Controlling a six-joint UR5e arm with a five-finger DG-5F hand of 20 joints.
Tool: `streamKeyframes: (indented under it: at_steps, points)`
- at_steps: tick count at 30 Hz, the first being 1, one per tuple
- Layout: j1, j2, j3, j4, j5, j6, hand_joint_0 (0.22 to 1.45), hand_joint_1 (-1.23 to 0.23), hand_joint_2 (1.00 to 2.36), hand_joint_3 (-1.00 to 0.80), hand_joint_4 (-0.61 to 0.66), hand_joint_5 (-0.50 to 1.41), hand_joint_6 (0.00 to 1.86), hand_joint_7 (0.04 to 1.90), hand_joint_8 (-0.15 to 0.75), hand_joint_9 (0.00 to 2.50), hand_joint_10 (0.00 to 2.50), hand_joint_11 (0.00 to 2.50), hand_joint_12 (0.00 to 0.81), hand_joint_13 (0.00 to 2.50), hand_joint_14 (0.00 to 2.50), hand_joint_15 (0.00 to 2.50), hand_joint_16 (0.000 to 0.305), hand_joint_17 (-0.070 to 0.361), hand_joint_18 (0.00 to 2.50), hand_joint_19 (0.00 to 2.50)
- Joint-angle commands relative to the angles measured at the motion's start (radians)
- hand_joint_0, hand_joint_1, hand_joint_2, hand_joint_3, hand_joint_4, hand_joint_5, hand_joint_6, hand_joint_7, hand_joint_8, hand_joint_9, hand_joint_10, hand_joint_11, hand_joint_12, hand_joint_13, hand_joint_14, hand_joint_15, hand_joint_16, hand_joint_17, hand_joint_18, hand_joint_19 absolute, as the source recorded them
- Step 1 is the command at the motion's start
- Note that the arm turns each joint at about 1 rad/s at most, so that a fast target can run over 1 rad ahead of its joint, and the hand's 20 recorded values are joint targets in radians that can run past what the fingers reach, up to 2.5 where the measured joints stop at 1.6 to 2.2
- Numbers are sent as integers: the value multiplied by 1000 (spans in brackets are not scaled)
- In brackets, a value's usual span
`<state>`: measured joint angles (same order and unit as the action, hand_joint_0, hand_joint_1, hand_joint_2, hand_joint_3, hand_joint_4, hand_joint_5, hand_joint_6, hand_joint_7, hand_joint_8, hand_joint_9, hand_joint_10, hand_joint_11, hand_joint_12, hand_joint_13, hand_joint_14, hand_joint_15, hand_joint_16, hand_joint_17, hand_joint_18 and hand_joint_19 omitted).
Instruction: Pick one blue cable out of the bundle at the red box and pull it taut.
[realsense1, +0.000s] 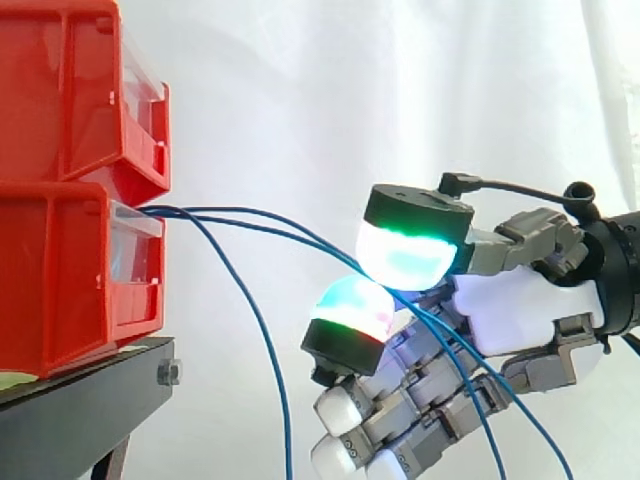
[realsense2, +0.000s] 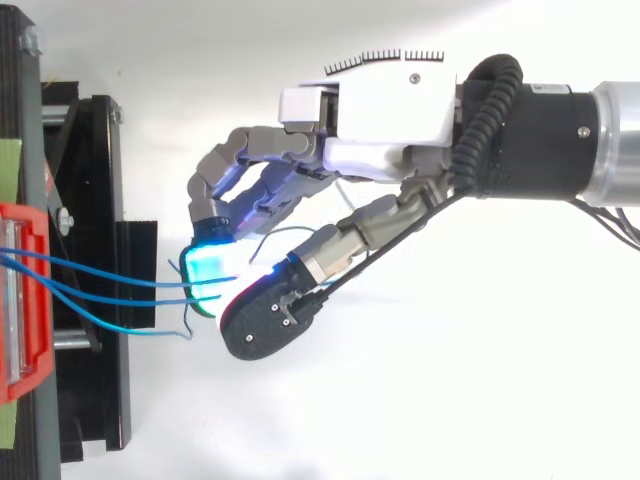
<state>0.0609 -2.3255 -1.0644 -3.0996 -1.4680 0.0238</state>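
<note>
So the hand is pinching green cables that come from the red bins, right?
Not quite: the cables are blue, not green. The side view shows them coming from the red bins to the hand, pinched between its glowing pads.

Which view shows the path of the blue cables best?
The side view: the blue cables leave the lower red box, pass between the fingers and hang down. The top view shows their run to the hand.

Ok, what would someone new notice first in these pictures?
In the side view, the robot hand at right stands out, its fingers glowing green and red and pinched on the blue cables. Those cables run left to the stacked red bins on the black stand.
</note>
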Motion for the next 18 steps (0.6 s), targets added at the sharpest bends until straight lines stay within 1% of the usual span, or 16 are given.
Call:
streamKeyframes:
  at_steps: [1,5,6,7,8,9,11,13,15,17,18]
  points:
    - [0,0,0,1,0,2,789,-926,1000,-500,29,-184,952,977,347,651,9,445,354,557,8,202,54,122,606,165]
    - [0,0,1,1,0,2,740,-941,1000,-500,60,-183,952,926,343,646,9,449,353,555,10,206,54,121,601,172]
    - [0,0,1,1,0,2,659,-940,1000,-500,71,-183,951,920,345,644,9,462,351,544,9,215,54,121,597,196]
    - [0,0,0,1,0,2,619,-941,1000,-500,80,-183,948,928,346,645,9,458,350,543,9,226,54,121,585,214]
    - [0,0,0,1,0,2,608,-933,1000,-500,84,-182,946,939,346,646,9,453,351,543,9,225,54,121,581,222]
    - [0,0,1,1,0,4,553,-899,1000,-500,95,-180,944,933,356,653,9,461,355,543,11,233,56,126,579,244]
    - [0,0,0,1,0,4,508,-858,1000,-500,103,-174,940,934,372,669,10,461,361,542,9,233,58,131,590,255]
    - [0,0,1,1,0,4,484,-772,1000,-500,94,-164,933,937,389,704,8,456,364,548,9,232,60,135,595,277]
    - [0,0,1,1,0,4,484,-741,1000,-500,94,-160,928,951,392,719,8,457,363,550,9,230,60,135,595,285]
    - [0,0,0,1,-2,5,504,-718,1000,-500,86,-159,925,966,392,729,8,454,354,552,9,245,58,131,584,298]
    - [0,0,1,1,0,5,543,-707,1000,-500,84,-159,922,985,382,729,9,449,346,554,10,248,56,126,569,308]
